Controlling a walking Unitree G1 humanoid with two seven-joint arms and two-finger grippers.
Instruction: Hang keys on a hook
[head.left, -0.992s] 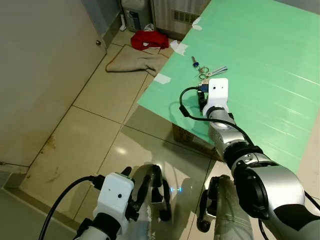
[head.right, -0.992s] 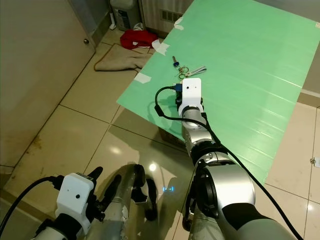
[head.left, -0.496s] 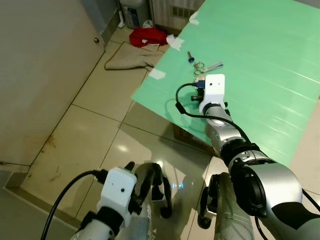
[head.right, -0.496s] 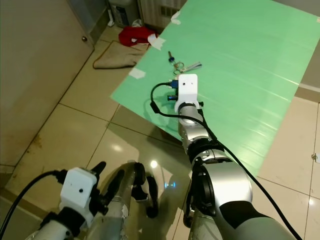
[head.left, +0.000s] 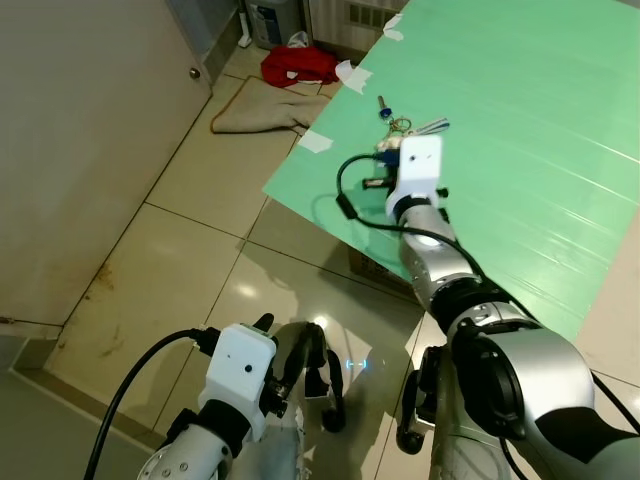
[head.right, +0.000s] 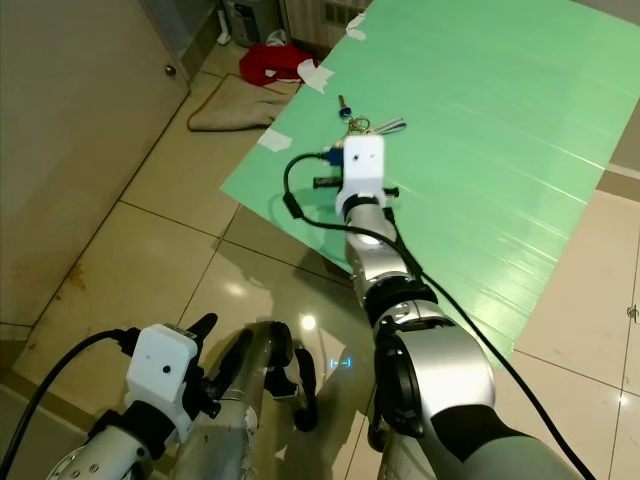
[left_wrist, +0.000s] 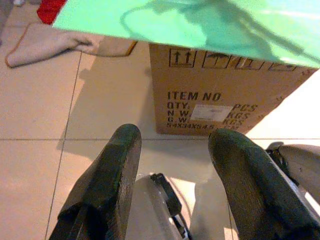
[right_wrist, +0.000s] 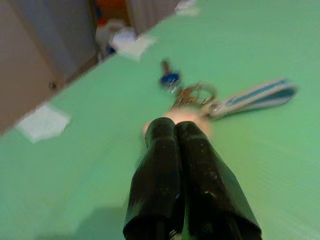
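On the green board (head.left: 520, 120), keys (right_wrist: 192, 92) lie loose.

Both arms are shiny silver with black joints, white boxy camera housings at the wrists with black cables looping off. Right gripper (right_wrist: 176, 131) and left gripper (left_wrist: 175, 145) have long glossy black fingers.

Your keys (right_wrist: 192, 93) lie flat on the green bench (head.left: 540, 130) near its edge: a blue-headed key, metal rings and a striped blue-and-white strap splayed apart.
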